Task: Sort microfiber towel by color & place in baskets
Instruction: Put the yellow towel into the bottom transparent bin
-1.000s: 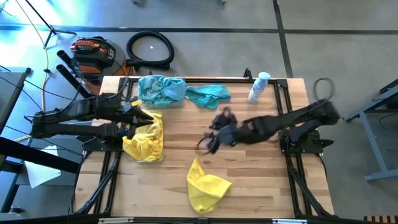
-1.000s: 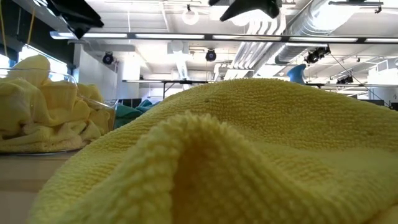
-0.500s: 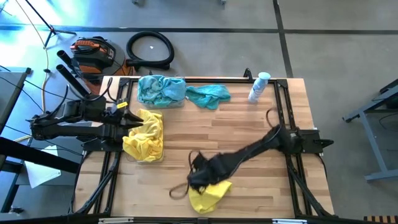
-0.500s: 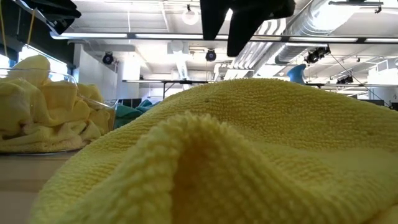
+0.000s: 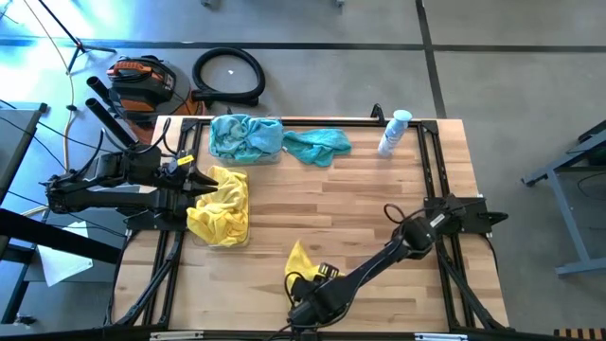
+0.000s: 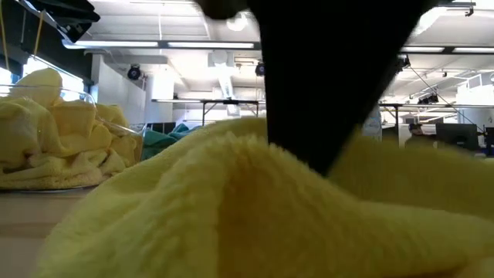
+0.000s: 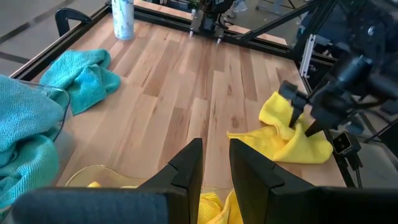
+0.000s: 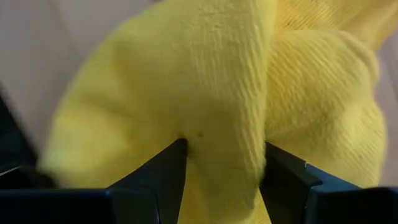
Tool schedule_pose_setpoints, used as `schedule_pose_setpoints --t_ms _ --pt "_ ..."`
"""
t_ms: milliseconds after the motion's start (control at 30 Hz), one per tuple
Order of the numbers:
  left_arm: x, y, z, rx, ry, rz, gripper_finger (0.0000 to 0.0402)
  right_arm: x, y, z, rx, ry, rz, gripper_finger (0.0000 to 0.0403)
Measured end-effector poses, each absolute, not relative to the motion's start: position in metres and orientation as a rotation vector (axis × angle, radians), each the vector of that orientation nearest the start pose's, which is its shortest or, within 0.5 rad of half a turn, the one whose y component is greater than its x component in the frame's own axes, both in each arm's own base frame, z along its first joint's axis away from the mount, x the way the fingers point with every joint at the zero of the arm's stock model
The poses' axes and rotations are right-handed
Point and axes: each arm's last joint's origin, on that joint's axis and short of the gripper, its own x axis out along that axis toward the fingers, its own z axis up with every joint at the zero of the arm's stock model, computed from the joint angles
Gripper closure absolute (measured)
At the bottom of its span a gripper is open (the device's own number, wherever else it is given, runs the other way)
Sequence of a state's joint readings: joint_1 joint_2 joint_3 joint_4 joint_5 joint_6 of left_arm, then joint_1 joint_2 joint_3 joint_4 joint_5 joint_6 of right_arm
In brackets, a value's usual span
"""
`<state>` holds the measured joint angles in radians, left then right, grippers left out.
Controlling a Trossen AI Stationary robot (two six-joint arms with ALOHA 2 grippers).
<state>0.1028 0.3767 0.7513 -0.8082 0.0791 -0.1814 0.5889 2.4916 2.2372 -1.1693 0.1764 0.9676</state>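
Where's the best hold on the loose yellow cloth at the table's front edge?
Pinch the raised fold of the crumpled yellow microfiber cloth, coming straight down. The right gripper already straddles that ridge, fingers on either side; the flat edges offer nothing to pinch.

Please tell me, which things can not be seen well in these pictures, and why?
- High view: the right arm covers most of the loose yellow towel.
- Low view: that towel and the right gripper block most of the table.
- Teal basket and yellow basket, under the waiting left gripper: the towels are bunched, so uncountable.
- Bottle: label too small.
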Motion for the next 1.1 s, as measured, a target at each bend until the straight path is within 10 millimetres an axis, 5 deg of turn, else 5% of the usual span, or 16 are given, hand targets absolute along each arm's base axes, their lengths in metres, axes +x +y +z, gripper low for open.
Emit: schedule_pose_setpoints --t_ms 167,367,467,800,1100 --pt "0.068 0.005 0.305 -0.139 0.434 0.057 0.0332 0.424 0.265 0.146 0.299 1.364 -0.331 0.0248" --pt "0.068 0.005 0.306 -0.097 0.423 0.051 0.0332 0.429 0.255 0.143 0.313 1.383 -0.342 0.0381" --pt "0.069 0.005 0.307 -0.13 0.419 0.058 0.0332 0.427 0.246 0.149 0.266 1.372 -0.41 0.0382" --pt "0.068 0.005 0.307 -0.137 0.414 0.05 0.0332 0.428 0.196 0.23 0.132 1.069 -0.599 0.0395" --pt "0.068 0.005 0.307 -0.162 0.414 0.052 0.0332 0.502 0.118 0.267 0.057 0.665 -0.412 0.04"
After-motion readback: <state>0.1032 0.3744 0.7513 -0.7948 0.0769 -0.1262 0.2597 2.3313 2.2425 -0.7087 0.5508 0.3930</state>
